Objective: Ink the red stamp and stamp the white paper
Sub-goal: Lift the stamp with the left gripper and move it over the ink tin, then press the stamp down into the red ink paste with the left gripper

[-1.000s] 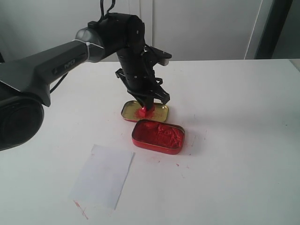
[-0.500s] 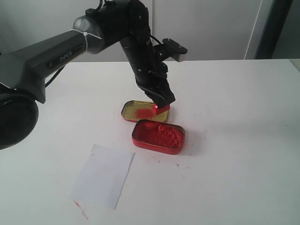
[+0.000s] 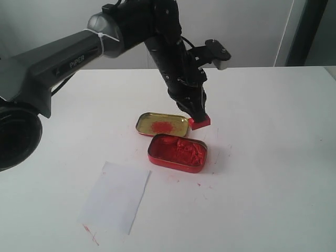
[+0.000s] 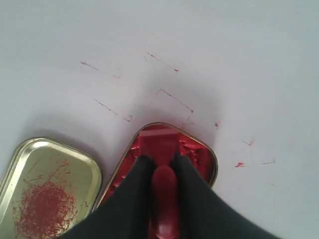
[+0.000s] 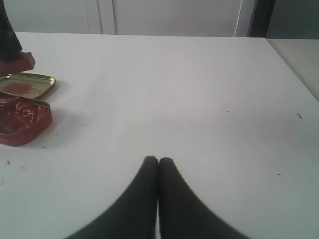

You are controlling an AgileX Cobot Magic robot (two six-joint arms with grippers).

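My left gripper (image 3: 197, 114) is shut on the handle of the red stamp (image 3: 199, 122), whose square base hangs in the air at the right end of the gold tin lid (image 3: 160, 124). In the left wrist view the red stamp (image 4: 158, 147) shows between the black fingers, over the oblong red tin of paste (image 4: 199, 154). That red tin (image 3: 177, 153) lies open just in front of the lid. The white paper (image 3: 114, 196) lies flat at the front left. My right gripper (image 5: 158, 160) is shut on nothing, high over bare table far to the right.
The gold lid (image 4: 47, 186) carries a red smear in its middle. Faint red marks (image 4: 172, 97) dot the white table (image 3: 262, 157) around the tins, and a red streak (image 3: 90, 234) lies by the paper's near corner. The left arm (image 3: 68, 58) reaches in from the left.
The left gripper has lifted the red stamp off the gold lid and swung it to the right, now beside the lid's right end. The smear on the lid is uncovered.
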